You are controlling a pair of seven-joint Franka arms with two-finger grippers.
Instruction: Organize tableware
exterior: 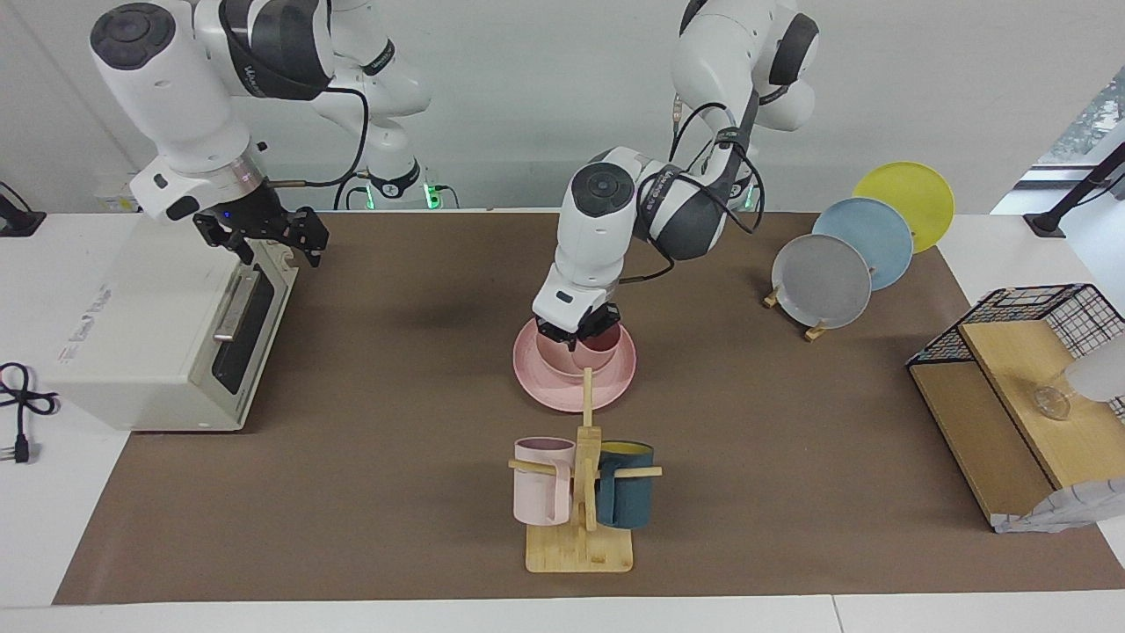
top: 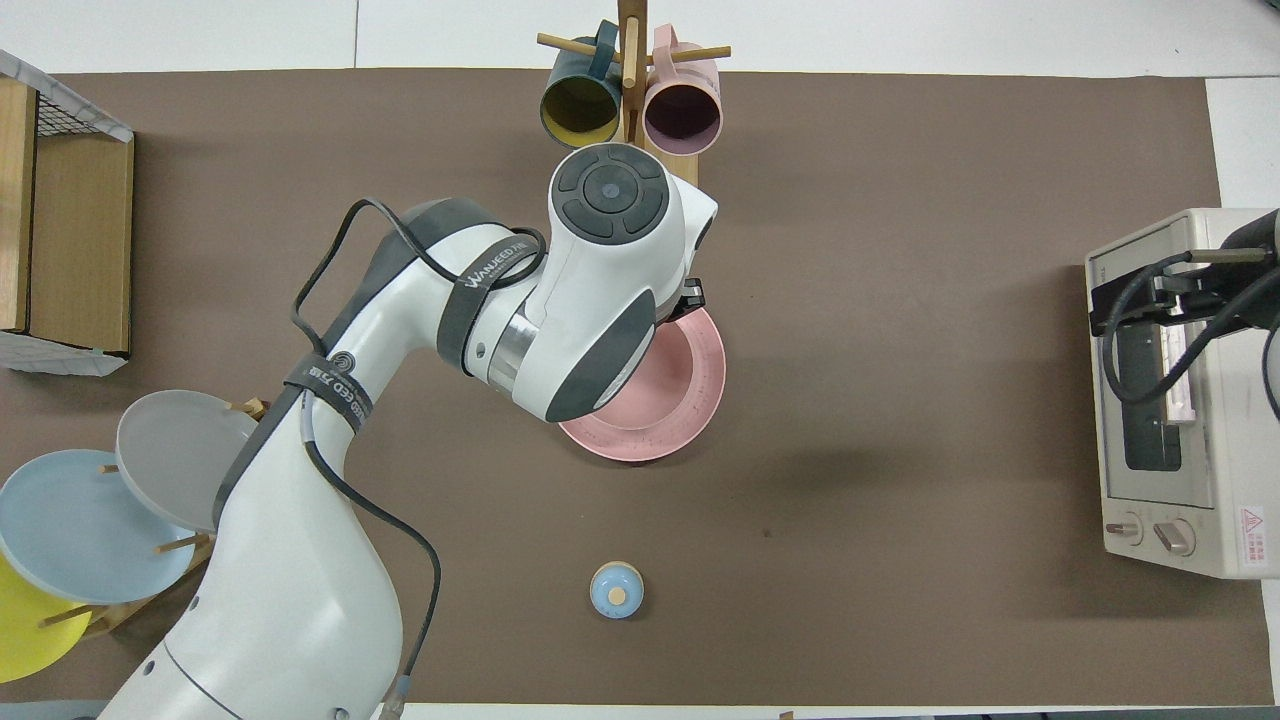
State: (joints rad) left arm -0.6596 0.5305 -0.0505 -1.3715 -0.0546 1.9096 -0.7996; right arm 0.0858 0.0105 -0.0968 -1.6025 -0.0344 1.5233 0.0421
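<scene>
The matte pink plate [exterior: 536,374] lies at the middle of the brown mat; its rim also shows in the overhead view [top: 690,405]. The pink bowl [exterior: 562,356] is just above it. The darker pink shape is the bowl's own shaded inside. My left gripper [exterior: 584,332] is closed on the bowl's rim, above the plate. In the overhead view the left arm hides the bowl. My right gripper [exterior: 268,236] is open and empty, and waits in the air over the toaster oven [exterior: 158,343].
A wooden mug tree [exterior: 582,492] with a pale pink mug [exterior: 540,482] and a dark blue mug [exterior: 626,486] stands farther from the robots than the plate. A rack of grey, blue and yellow plates [exterior: 822,280] and a wire shelf [exterior: 1019,387] stand toward the left arm's end. A small blue lidded jar [top: 616,590] stands nearer the robots.
</scene>
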